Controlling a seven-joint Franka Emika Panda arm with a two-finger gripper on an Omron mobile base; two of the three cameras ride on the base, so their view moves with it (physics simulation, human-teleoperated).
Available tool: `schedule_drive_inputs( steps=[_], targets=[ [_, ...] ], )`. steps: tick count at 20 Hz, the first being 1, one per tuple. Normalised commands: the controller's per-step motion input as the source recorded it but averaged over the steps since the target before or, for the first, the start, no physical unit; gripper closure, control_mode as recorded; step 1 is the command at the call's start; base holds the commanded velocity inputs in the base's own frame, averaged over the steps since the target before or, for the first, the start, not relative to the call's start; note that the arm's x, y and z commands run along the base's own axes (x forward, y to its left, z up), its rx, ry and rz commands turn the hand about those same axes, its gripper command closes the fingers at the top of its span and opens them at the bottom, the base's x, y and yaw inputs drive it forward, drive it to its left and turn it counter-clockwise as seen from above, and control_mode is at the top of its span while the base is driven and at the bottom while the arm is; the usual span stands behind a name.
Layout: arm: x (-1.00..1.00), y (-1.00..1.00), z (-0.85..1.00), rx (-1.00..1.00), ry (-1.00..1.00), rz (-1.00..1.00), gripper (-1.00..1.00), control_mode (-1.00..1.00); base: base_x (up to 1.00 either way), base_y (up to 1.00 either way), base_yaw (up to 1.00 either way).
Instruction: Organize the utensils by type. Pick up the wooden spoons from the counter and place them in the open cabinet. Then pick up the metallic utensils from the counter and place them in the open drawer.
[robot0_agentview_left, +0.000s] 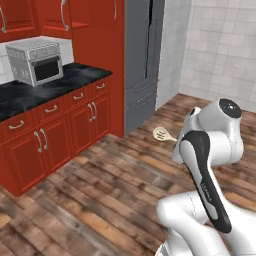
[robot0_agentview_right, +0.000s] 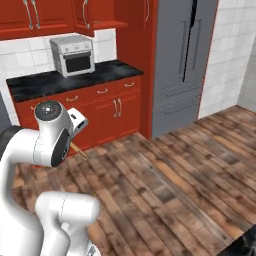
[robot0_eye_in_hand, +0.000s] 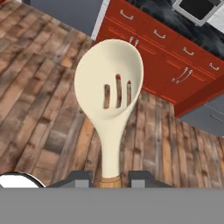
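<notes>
**Slotted wooden spoon in hand, cabinet still to reach**

The gripper (robot0_eye_in_hand: 109, 178) has its two dark fingers clamped on the handle of a pale slotted wooden spoon (robot0_eye_in_hand: 110, 87), which stands up from the bottom centre of the hand view with its bowl filling the upper middle. In the left base view the same spoon's bowl pokes out just left of the arm's white wrist, right of centre, hanging above the plank floor (robot0_agentview_left: 100, 200) rather than over any worktop. In the right base view a thin tan bit of handle shows at centre left, beside the arm's upper joint.

The black stone counter (robot0_agentview_left: 45, 92) lies at the upper left of the left base view, above red cabinet fronts, with a silver toaster oven (robot0_agentview_left: 36, 61) standing on it. I can make out no other utensils on the stretch of counter that shows, and no open drawer either; an upper red cabinet stands open, but the lower red doors and drawers I can see look closed.

As I judge it, the task is in its early part: one wooden spoon is picked up but not yet placed. The other wooden spoon and the metal utensil I cannot account for from here.
</notes>
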Motion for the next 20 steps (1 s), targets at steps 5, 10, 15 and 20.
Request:
schedule_drive_inputs(
  steps=[5, 10, 15, 20],
  targets=[
    [0.00, 0.00, 0.00, 0.00, 0.00, 0.00, 1.00, 1.00, 1.00, 0.07, -0.11],
    [0.00, 0.00, 0.00, 0.00, 0.00, 0.00, 1.00, 1.00, 1.00, 0.04, -0.09],
    [0.00, 0.00, 0.00, 0.00, 0.00, 0.00, 1.00, 1.00, 1.00, -0.01, 0.00],
    [0.00, 0.00, 0.00, 0.00, 0.00, 0.00, 1.00, 1.00, 1.00, -0.02, 0.03]
  ],
)
